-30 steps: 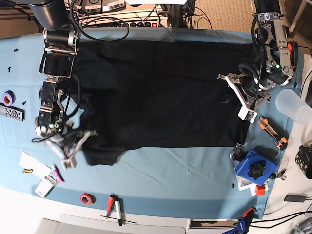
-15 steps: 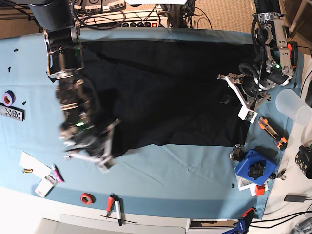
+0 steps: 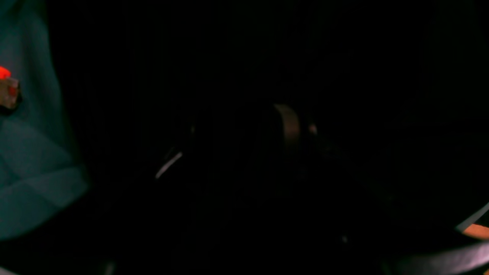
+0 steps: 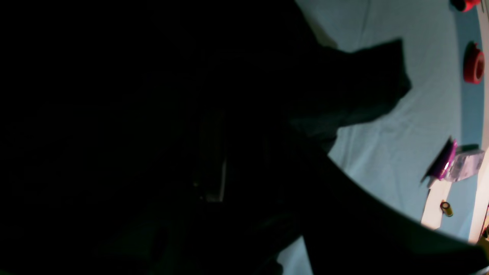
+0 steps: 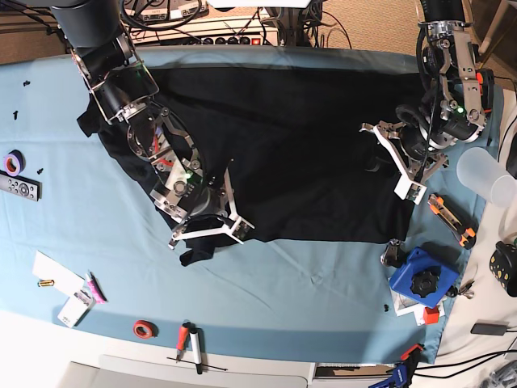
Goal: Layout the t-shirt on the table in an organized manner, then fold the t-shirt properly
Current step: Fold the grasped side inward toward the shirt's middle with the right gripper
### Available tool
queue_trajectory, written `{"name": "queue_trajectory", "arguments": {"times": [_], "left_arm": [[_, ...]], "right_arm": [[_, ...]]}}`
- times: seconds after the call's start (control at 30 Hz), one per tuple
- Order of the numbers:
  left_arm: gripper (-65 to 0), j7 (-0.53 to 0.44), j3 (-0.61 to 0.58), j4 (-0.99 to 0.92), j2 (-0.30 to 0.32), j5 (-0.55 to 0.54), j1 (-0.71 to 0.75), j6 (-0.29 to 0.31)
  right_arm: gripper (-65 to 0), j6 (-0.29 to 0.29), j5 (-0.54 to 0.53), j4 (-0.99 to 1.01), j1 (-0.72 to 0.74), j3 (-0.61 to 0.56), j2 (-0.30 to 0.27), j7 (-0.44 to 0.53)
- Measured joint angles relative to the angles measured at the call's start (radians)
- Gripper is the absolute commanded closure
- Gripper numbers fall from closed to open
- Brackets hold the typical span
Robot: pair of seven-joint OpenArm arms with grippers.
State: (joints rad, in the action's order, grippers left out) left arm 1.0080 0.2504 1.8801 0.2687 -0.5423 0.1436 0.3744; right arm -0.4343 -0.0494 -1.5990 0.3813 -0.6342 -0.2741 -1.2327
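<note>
The black t-shirt (image 5: 307, 145) lies spread, plain side up, over the far half of the light blue table (image 5: 307, 299). My right gripper (image 5: 206, 230) is over the shirt's front left part, partly open. A small black flap (image 5: 194, 255) hangs below the gripper. The right wrist view shows the shirt (image 4: 363, 76) as a dark mass over the blue table (image 4: 401, 152). My left gripper (image 5: 386, 160) hovers over the shirt's right edge, where the cloth puckers. The left wrist view is almost all dark, so that gripper's jaws do not show.
A red tape roll (image 5: 145, 329) and a screwdriver (image 5: 190, 339) lie at the front edge. A blue box (image 5: 422, 279), an orange cutter (image 5: 451, 218) and a clear cup (image 5: 481, 174) stand at the right. A remote (image 5: 18, 187) and purple tape (image 5: 12, 163) lie at the left.
My right gripper has swept from the shirt's front left corner toward the middle. It dragged the sleeve and left edge over the body. The left arm has not moved.
</note>
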Motion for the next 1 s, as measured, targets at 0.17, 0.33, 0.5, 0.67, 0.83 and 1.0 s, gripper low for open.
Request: {"name": "queue_trajectory", "arguments": {"times": [0.17,0.33,0.5,0.67,0.83,1.0], "left_arm": [[-25.8,0.0,0.0,0.0,0.0,0.0,0.0,0.0],[-25.8,0.0,0.0,0.0,0.0,0.0,0.0,0.0],[-25.8,0.0,0.0,0.0,0.0,0.0,0.0,0.0],[-25.8,0.0,0.0,0.0,0.0,0.0,0.0,0.0],[-25.8,-0.002,0.0,0.0,0.0,0.0,0.0,0.0],[-25.8,-0.015,0.0,0.0,0.0,0.0,0.0,0.0]], "right_arm": [[-19.1,0.141,0.054,0.0,0.017,0.012,0.0,0.072],[-19.1,0.339,0.149,0.0,0.057,0.048,0.001,0.097],[-19.1,0.344,0.146,0.018,0.055,0.13,0.005,0.097],[-19.1,0.314,0.1,0.132,0.053,0.209,0.008,0.094],[-19.1,0.254,0.021,0.214,0.048,0.215,0.029,0.124],[-19.1,0.221,0.025,0.306,0.048,0.216,0.065,0.164]]}}
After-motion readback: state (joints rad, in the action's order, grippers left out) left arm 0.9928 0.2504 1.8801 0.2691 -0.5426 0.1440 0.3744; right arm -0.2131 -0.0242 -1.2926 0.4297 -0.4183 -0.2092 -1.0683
